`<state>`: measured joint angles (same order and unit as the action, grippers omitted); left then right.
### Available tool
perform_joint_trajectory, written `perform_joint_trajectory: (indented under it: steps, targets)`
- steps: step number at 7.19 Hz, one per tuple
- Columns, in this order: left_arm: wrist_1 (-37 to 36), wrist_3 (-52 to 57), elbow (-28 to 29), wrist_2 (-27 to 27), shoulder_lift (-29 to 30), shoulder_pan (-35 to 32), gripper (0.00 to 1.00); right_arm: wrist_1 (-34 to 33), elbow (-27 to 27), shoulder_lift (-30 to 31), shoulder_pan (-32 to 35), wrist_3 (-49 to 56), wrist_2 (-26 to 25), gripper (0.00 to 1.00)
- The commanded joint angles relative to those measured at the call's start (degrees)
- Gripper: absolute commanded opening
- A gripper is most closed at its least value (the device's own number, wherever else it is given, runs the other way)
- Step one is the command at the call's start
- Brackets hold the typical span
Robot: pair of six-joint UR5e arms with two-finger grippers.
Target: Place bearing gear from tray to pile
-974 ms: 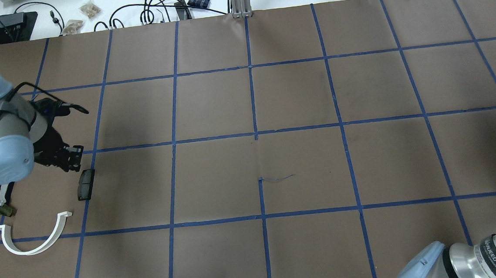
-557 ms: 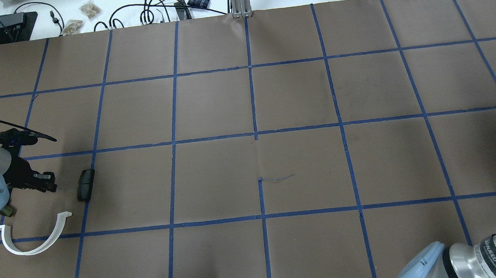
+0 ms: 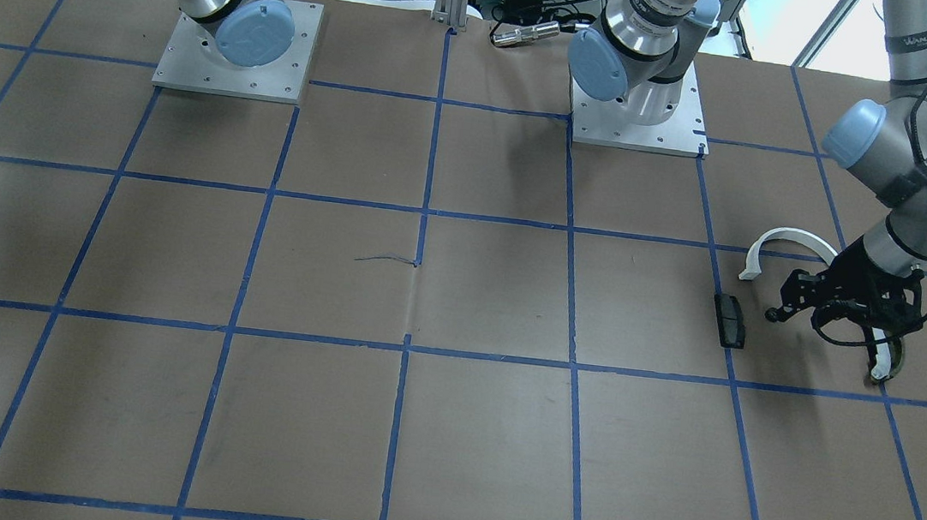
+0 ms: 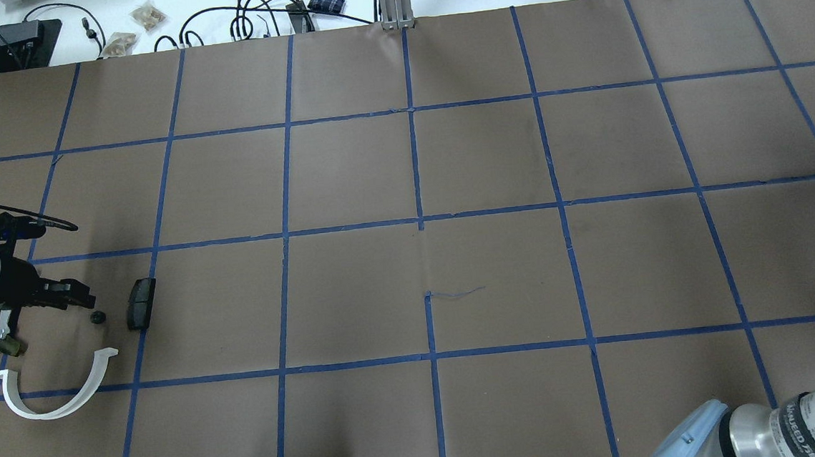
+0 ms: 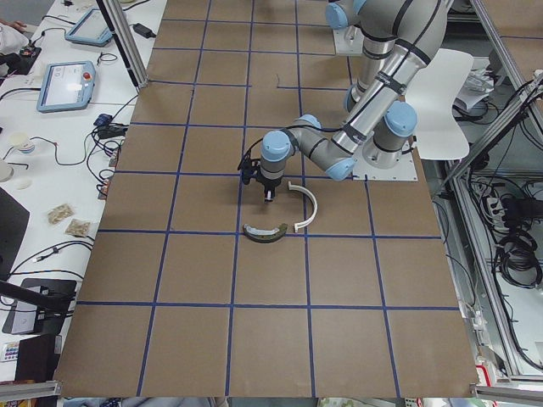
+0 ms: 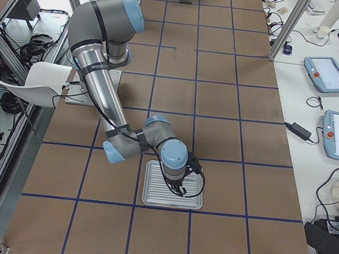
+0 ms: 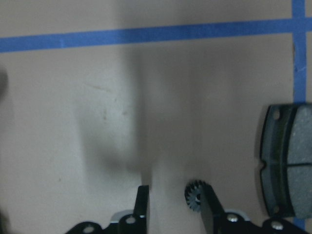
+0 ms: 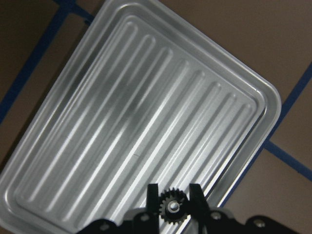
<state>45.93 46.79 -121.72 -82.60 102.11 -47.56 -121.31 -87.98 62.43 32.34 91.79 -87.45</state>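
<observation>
1. The right gripper's jaws are closed on the held gear. They pinch its toothed rim from both sides, with its flat face and bore turned to the wrist camera. It hangs over the tray's middle, clear of the ribbed floor.
2. The left gripper's jaws stand wide apart and hold nothing. They are low over the table, just beside the block.
3. A loose gear lies flat between the left gripper and the block, just beside the block. It is close against one finger's inner face, but I cannot tell whether they touch.
4. The rest of the pile sits around the block. The arc is near it, towards the robot and further to its left. The olive piece lies past the left gripper from the block.
5. The relation that matters: the tray and the held gear are well apart from the block, at the table's opposite end on the robot's right. The left arm is far nearer the block, while the right arm has the part.
6. My judgement is that the carry must run the table's length towards the block. The round gear needs no alignment. The block's long axis points away from the robot, so the place to drop is beside its long flank, where the left gripper now sits.
</observation>
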Motion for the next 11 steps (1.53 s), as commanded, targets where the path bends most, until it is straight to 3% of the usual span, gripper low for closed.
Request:
perform_joint_trajectory:
  steps: [1, 3, 4, 6, 9, 10, 11]
  targets:
    - [3.37, -0.39, 1.65, 4.11, -2.26, -2.87, 0.92, 13.91, -0.35, 11.6, 6.12, -9.47, -2.37, 0.19]
    - [5.64, -3.7, 5.42, 7.35, -2.28, -7.35, 0.92, 27.64, -0.44, 20.77, 15.15, -26.92, -2.38, 0.19]
    - [6.53, -6.34, 6.83, 7.46, -1.66, -9.37, 0.92, 31.79, -0.35, 24.03, 21.12, -38.32, -2.29, 0.19]
    - [6.89, -23.23, 7.37, 10.43, -3.14, -17.0, 0.92, 35.23, -0.62, 26.95, 34.21, -60.28, -1.16, 0.19]
    - [7.07, -34.99, 6.76, 10.44, -4.55, -23.01, 0.93, 30.26, -0.88, 22.68, 58.29, -99.13, 1.23, 0.19]
    - [7.15, -36.32, 6.5, 10.62, -4.29, -23.1, 1.0, 23.38, -1.31, 19.09, 65.58, -107.96, 1.23, 0.19]
    - [7.24, -36.42, 6.23, 12.53, -4.2, -23.54, 1.0, 19.22, -2.8, 14.7, 70.53, -109.18, 2.45, 0.18]
